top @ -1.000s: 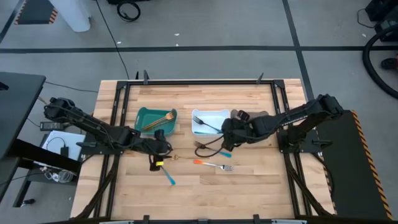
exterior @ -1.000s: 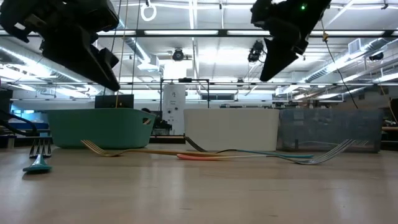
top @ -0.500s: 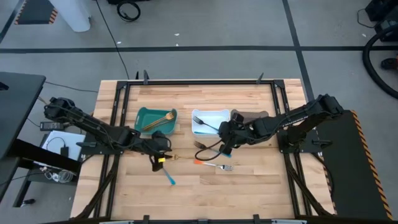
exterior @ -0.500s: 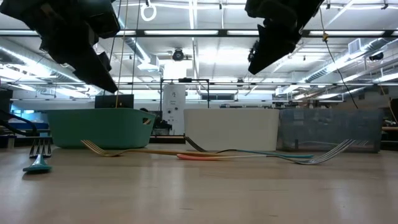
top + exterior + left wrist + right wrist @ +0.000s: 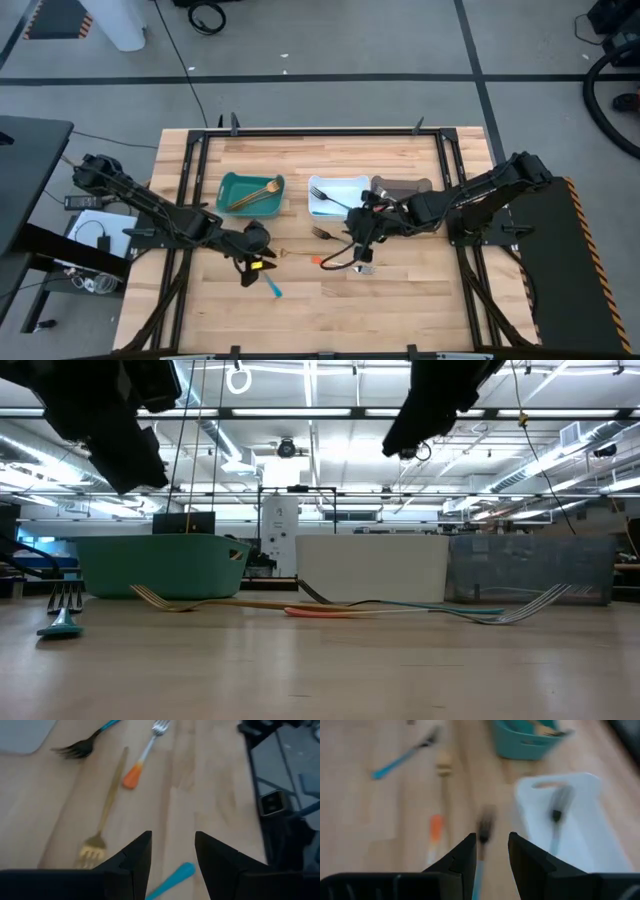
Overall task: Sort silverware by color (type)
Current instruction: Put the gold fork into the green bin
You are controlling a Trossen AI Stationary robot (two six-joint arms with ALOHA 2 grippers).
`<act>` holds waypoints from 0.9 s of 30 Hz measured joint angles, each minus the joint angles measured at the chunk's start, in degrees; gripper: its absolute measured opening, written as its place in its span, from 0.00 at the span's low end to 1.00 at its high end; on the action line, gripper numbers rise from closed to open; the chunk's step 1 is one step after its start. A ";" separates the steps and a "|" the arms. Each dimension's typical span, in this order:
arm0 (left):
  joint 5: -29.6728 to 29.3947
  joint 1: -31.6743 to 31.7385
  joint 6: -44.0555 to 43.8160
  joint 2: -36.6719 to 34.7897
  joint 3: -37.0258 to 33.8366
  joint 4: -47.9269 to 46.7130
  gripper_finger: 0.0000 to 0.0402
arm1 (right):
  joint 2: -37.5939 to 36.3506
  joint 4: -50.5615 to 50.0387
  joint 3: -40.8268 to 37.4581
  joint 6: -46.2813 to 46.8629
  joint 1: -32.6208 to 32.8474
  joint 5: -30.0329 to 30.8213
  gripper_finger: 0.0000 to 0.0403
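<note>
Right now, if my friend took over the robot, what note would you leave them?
Left end effector: open, empty, above the gold fork.
Right end effector: open, empty, over the dark fork with a blue handle.
Sorted: gold utensils in the teal bin, one dark fork in the white bin.
Left on the table: gold fork, orange-handled fork, dark fork with a blue handle, and a blue-handled fork lying apart.

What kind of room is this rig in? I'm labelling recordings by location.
Probably a lab or industrial workshop: the low view shows an open ceiling with strip lights and equipment racks, and the high view shows grey floor marked with tape lines.
</note>
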 joint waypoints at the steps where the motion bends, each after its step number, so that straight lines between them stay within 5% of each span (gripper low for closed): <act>1: -0.01 -0.44 0.12 0.00 0.00 0.81 0.40 | 0.00 0.99 0.00 -0.75 0.02 -2.06 0.30; 6: 0.03 -1.33 2.41 0.00 0.00 3.80 0.40 | 0.37 3.60 0.00 -2.90 0.02 -8.54 0.30; 27: -0.16 -0.64 3.17 6.32 4.23 -0.60 0.40 | 8.97 7.64 -0.13 -1.11 1.18 -12.22 0.30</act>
